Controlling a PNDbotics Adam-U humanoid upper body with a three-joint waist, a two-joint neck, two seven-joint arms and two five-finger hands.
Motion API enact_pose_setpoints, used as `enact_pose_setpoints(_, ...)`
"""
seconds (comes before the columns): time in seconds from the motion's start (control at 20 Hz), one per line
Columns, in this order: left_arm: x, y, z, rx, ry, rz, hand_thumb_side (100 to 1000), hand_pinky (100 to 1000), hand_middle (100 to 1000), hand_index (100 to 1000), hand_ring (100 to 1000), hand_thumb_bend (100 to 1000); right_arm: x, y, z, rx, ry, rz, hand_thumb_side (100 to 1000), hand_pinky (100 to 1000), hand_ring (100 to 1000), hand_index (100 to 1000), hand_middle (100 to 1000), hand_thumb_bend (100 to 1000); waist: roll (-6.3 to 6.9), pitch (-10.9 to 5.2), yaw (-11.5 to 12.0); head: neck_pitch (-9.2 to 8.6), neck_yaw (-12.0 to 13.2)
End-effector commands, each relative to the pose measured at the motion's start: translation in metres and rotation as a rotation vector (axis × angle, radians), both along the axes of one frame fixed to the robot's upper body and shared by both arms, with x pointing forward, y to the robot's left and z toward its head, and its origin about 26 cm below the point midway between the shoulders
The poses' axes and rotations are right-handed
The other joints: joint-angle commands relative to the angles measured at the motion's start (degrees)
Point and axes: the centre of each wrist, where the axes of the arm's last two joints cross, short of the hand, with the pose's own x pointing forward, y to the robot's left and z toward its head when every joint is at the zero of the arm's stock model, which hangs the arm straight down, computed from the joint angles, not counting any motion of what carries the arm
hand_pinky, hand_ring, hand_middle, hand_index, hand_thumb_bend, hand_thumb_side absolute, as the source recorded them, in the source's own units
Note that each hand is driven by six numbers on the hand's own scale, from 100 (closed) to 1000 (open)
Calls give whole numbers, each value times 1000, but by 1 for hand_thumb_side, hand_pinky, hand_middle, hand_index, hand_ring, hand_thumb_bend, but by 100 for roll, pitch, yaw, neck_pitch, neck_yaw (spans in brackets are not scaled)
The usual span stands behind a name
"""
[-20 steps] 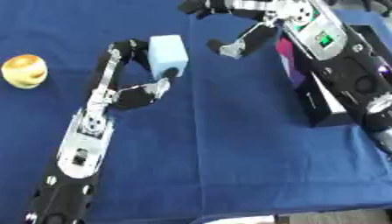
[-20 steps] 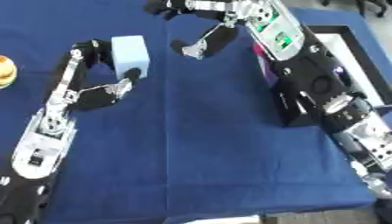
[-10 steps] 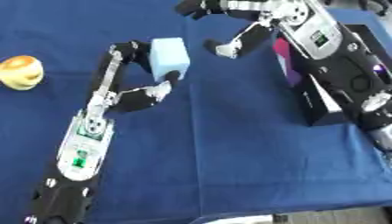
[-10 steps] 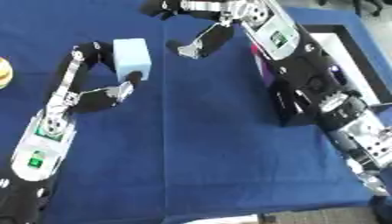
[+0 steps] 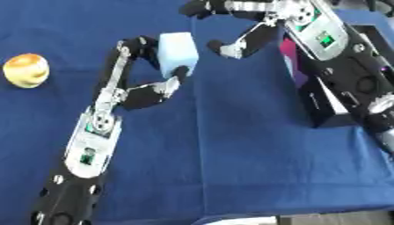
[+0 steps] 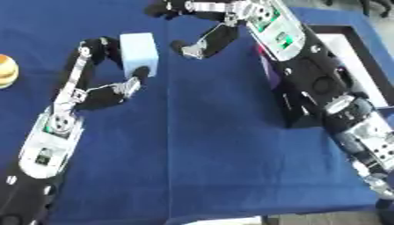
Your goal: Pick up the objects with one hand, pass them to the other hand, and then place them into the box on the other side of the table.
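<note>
A pale blue block is pinched in my left hand, fingers behind it and thumb on its front lower corner, held above the blue table. My right hand hovers just right of the block, open, with fingers spread above and thumb below, not touching it. A black box with a white inside stands at the right edge, mostly behind my right arm. A round yellow-orange object lies at the far left.
A magenta and light blue thing shows against the box's left wall under my right forearm. The blue cloth ends at the near table edge.
My left hand has carried the blue block slightly right and up toward the right hand. The right hand stays spread near it.
</note>
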Motion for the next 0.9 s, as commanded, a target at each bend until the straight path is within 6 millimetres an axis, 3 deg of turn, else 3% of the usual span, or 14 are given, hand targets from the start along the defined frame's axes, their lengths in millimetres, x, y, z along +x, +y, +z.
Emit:
enact_pose_setpoints(0.05, -4, -8, 14, -26, -43, -14, 270, 724, 358, 549, 448, 100, -2, 0, 12, -123, -44, 110, 383, 968, 1000, 1000, 1000, 100, -54, -24, -17, 35, 39)
enact_pose_setpoints(0.15, -5, -9, 14, -25, -48, -10, 268, 724, 358, 549, 448, 100, -3, 1, 13, -123, -33, 115, 417, 970, 1000, 1000, 1000, 100, -50, -25, -16, 35, 41)
enact_pose_setpoints(0.45, -6, -10, 14, -27, -55, -8, 281, 723, 357, 550, 447, 100, -3, 2, 13, -119, -16, 108, 401, 975, 1000, 1000, 1000, 100, -69, -10, -17, 29, -30)
enact_pose_setpoints(0.9, -7, -12, 16, -37, -65, -1, 282, 721, 356, 549, 446, 100, -3, 8, 8, -123, -5, 123, 540, 983, 1000, 1000, 1000, 100, -98, 27, -35, 25, -94)
